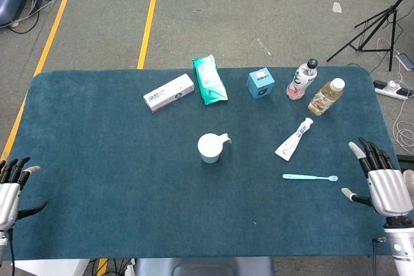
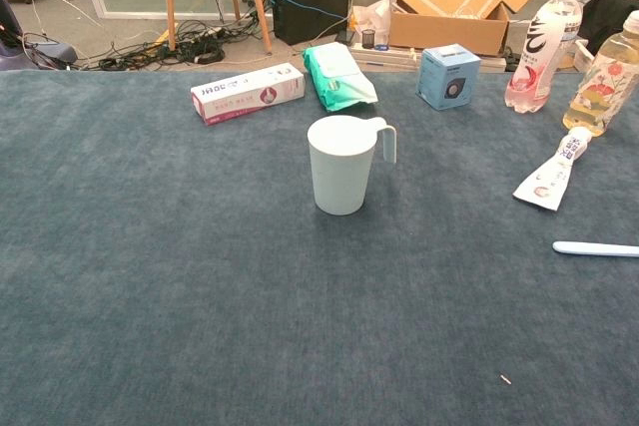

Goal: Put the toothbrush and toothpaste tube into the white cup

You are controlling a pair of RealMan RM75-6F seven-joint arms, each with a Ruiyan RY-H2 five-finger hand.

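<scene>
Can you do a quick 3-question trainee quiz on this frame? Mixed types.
1. True or false: the toothbrush already stands in the white cup.
2. Which lies nearer the right hand? A) toothbrush B) red-and-white box C) green wipes pack
3. Fill in: the toothpaste tube lies flat on the ____.

Key
1. False; it lies on the cloth, right of the cup.
2. A
3. blue table cloth; both hands, including the left hand, hold nothing.
</scene>
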